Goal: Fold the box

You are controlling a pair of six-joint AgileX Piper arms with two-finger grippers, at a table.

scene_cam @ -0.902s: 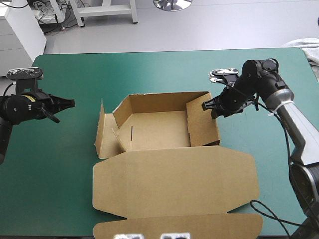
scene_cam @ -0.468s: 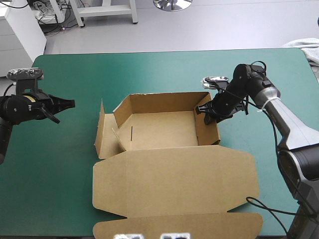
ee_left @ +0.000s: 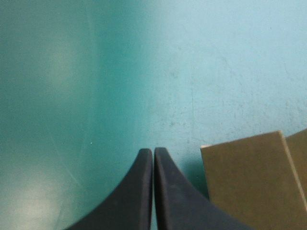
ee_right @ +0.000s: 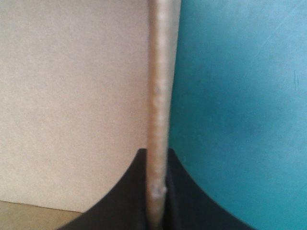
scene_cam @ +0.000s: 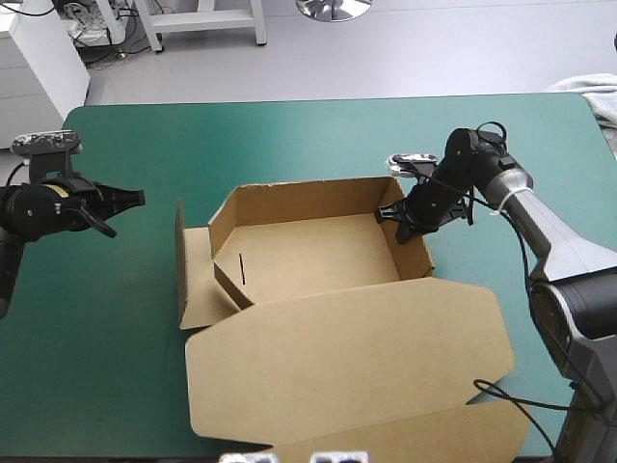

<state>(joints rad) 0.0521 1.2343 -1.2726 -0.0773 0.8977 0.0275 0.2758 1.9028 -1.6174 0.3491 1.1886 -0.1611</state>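
- The right gripper (scene_cam: 389, 214) pinches the right wall (scene_cam: 410, 246) of the box (scene_cam: 308, 249) near its far corner, with the board between its nearly closed fingers (ee_right: 130, 196).
- The right wrist view shows that grip: the wall's edge runs on from between the fingers, with the box's inside on one side and the teal-green cover (scene_cam: 116, 318) on the other.
- The left gripper (scene_cam: 136, 200), its fingers pressed into one point and holding nothing, hangs over bare cover well left of the box.
- The left wrist view adds one brown corner just beside its tips.
- The box sits mid-table as an open tray, with its lid (scene_cam: 347, 362) flat toward the near edge.
- There are one box and two grippers.
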